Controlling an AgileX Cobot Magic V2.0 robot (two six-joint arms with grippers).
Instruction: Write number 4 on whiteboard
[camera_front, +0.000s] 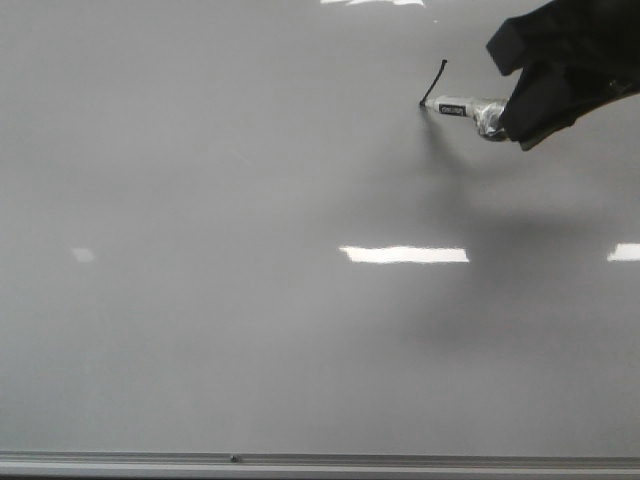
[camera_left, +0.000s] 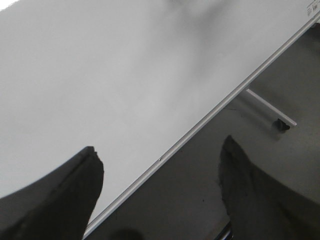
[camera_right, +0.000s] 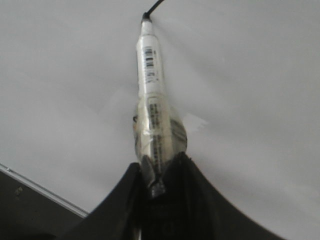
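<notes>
**Marker tip on board, one short stroke down**

Whiteboard (camera_front: 250, 300) fills the front view, glossy pale grey, with bright rectangular reflections across its middle and a grey metal rail (camera_front: 320, 462) along the lower edge.

Right gripper (camera_front: 520, 112) enters from the upper right of the front view, black, clenched on a white marker (camera_front: 462, 106). Marker barrel lies nearly level, pointing toward the robot's left, with clear tape wrapped around its rear half where the fingers clamp it. Right wrist view confirms it: the marker (camera_right: 151, 85) stands out straight from between the closed fingers (camera_right: 120, 200), barcode label visible on the barrel, dark tip touching the board surface.

Number 4 (camera_front: 434, 82): only a single short black slanted stroke so far, in the board's upper right area. It runs from upper right down to lower left and ends at the marker tip. No crossbar or stem visible. In the right wrist view the stroke (camera_right: 156, 6) leads off from the tip to the frame edge.

Left gripper (camera_left: 160, 192): fingers spread wide apart, nothing between them, hanging near the board's lower rail (camera_left: 210, 117). Dark floor and a piece of the board's stand (camera_left: 270, 110) show beyond the rail.
</notes>
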